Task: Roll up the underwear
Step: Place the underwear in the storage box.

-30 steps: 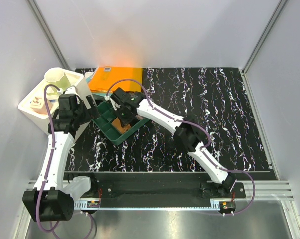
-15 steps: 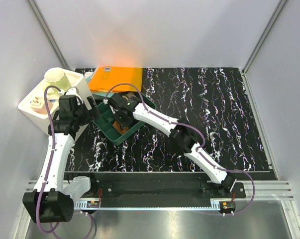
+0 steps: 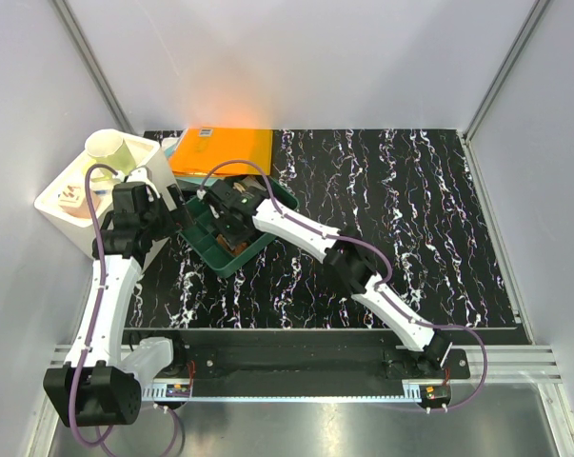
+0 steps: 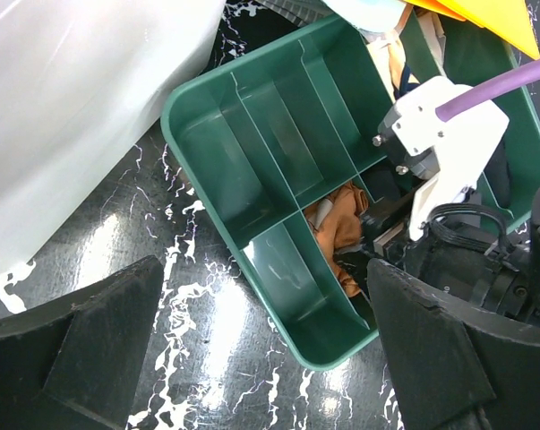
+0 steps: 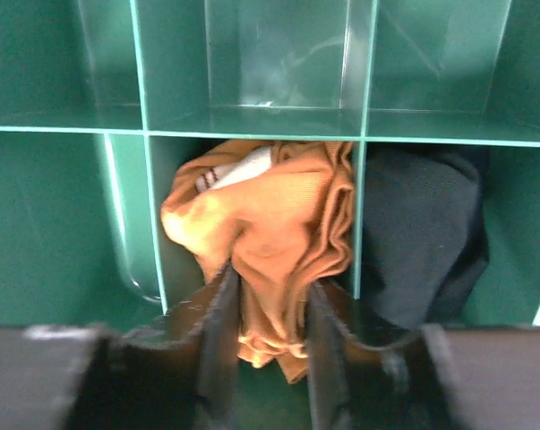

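The brown underwear point(image 5: 278, 224) with a pale waistband lies bunched in a compartment of the green divided tray point(image 3: 203, 240). It also shows in the left wrist view point(image 4: 341, 219). My right gripper point(image 5: 268, 309) is down in that compartment, its two fingers opening around a fold of the brown fabric. The black underwear point(image 5: 422, 233) fills the compartment to the right of it. My left gripper point(image 4: 261, 358) is open and empty, hovering over the tray's near corner point(image 4: 314, 349) and the black marble table.
A white bin point(image 3: 77, 195) with a paper cup point(image 3: 110, 146) stands at the far left beside the left arm. An orange folder point(image 3: 225, 149) lies behind the tray. Some of the tray's other compartments point(image 4: 252, 143) hold more clothes.
My right gripper has moved a little lower in the tray, onto the brown underwear. The left arm has not moved.
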Action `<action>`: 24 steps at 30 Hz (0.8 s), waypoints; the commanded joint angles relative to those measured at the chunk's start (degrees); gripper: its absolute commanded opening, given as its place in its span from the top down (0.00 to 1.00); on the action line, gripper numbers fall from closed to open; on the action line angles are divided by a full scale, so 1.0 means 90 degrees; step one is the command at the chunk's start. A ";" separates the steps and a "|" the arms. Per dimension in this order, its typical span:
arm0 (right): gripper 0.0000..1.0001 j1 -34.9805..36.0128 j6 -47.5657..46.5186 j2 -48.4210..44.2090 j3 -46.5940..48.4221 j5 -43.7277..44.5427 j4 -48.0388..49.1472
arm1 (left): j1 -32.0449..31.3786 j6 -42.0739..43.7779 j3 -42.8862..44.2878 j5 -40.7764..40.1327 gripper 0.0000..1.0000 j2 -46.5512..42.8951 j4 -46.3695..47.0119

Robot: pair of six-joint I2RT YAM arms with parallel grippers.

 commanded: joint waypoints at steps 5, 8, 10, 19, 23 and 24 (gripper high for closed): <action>0.43 -0.0051 0.0001 -0.0166 -0.0175 0.0224 -0.0335 | 0.0025 0.0050 -0.0023 0.0159 0.01 -0.0194 0.0314; 0.39 -0.0051 0.0030 -0.0352 -0.0155 0.0224 -0.0335 | 0.0025 0.0050 -0.0023 0.0149 0.01 -0.0204 0.0314; 0.38 -0.0061 0.0050 -0.0450 -0.0145 0.0185 -0.0345 | 0.0025 0.0050 -0.0032 0.0159 0.01 -0.0233 0.0324; 0.27 -0.0061 0.0177 -0.0811 -0.0184 0.0175 -0.0218 | 0.0025 0.0041 -0.0101 0.0101 0.01 -0.0322 0.0343; 0.25 -0.0061 0.0167 -0.1045 -0.0175 0.0243 -0.0159 | 0.0025 0.0041 -0.0111 0.0091 0.01 -0.0341 0.0343; 0.25 -0.0061 0.0177 -0.1075 -0.0175 0.0272 -0.0149 | 0.0034 0.0041 -0.0111 0.0100 0.01 -0.0341 0.0353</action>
